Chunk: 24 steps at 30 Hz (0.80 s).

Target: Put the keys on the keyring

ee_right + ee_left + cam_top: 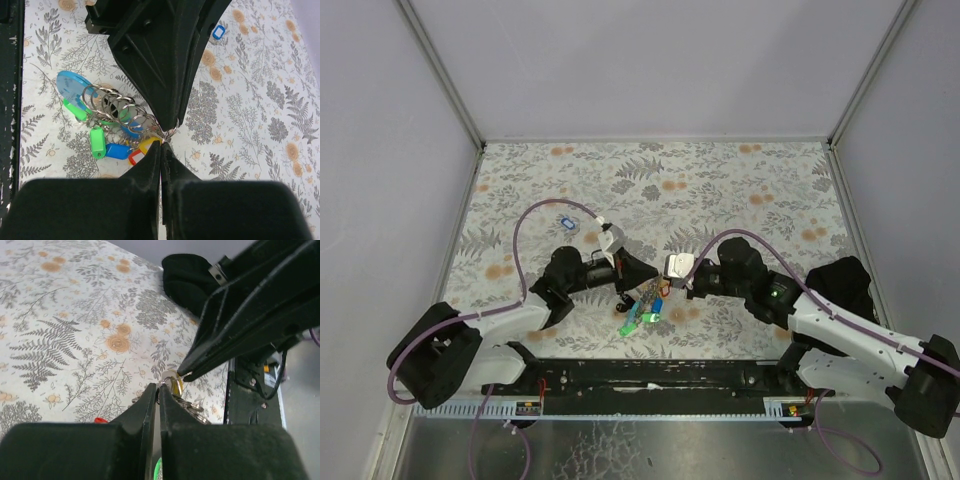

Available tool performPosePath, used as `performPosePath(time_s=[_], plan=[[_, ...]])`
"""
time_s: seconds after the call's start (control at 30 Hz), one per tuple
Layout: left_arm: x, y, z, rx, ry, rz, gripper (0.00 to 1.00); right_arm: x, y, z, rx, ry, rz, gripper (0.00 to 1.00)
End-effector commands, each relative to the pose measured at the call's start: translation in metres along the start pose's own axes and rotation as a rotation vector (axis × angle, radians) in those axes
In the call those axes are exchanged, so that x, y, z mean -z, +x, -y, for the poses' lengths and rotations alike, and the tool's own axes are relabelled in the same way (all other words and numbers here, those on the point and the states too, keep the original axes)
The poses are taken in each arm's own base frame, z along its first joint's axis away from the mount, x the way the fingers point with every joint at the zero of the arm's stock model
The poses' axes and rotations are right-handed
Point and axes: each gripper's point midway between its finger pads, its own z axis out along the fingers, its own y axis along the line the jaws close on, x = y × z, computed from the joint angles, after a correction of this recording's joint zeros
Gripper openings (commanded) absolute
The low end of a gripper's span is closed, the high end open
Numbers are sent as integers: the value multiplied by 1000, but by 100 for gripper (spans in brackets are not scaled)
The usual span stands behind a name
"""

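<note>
Remotely, I watched both arms meet nose to nose near the front middle of the fern-printed table (740, 190), the left gripper (651, 272) pointing right and the right gripper (671, 272) pointing left, their tips almost touching. The left gripper's fingers (137, 412) were pressed together with no gap, and the right gripper's fingers (145, 170) were likewise closed flat against each other. The two sets of tips came together at a small silvery loop (172, 131) at the edge of the keyring (125, 111), a chain of overlapping metal rings. I could not tell whether both grippers actually pinched the wire or one only touched it. The bunch hung in the air below the tips, its light-blue strap (71, 86) at the end farthest from the grippers. The keys (118, 150) hung gathered under the rings, showing green, blue, yellow and red plastic caps that touched one another. A brass-coloured key (176, 385) showed right at the left fingertips. One small blue tag (566, 221) lay alone on the table, well apart from the bunch, beyond the left arm.
</note>
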Motion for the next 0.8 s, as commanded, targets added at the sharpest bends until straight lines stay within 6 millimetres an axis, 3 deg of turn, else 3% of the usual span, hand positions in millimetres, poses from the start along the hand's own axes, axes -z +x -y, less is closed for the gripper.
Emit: performPosePath(time_s=[0.0,0.3,0.5,0.77], plan=[[10,-26,-44,112,-288,171,0,-3,-5,-10,-37,-34,47,0],[8,-41,-34,243,-333,305,0,-21,-6,-8,-32,-46,52,0],[17,-42,-33,351,-348,403,0,-30,-5,-5,-18,-46,34,0],[22,-42,-27,286,-330,406,2,-20,-24,25,64,77,43,0]])
